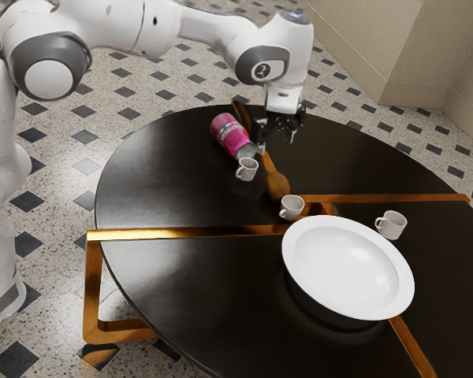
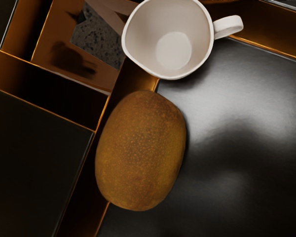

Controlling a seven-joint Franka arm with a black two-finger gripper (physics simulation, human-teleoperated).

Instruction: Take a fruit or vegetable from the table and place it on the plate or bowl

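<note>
Approach step, by the look of it: nothing grasped yet. Find the hand (image 1: 277,130) in the upper middle of the exterior view, spread and empty, hanging above the dark surface (image 1: 165,197) just right of the toppled pink can (image 1: 232,134). Find the kiwi (image 1: 277,184) a little lower in that frame, near its centre, with a white cup (image 1: 247,168) to its upper left and a second cup (image 1: 291,206) to its lower right. Note the plate (image 1: 348,266) at lower right, bare.

From the wrist view, read the kiwi (image 2: 140,150) as lying partly over a gold strip (image 2: 130,81), with a cup's rim (image 2: 168,38) just beside one end.

- Centre over the fruit's middle before descending.
- Turn the wrist so as to pinch across the short axis, away from the end nearest the cup.
- Drop straight down and close gently; expect a rounded, textured skin likely to roll or squirt sideways.
- Lift well clear before swinging toward the plate, since the second cup sits near that path.
</note>
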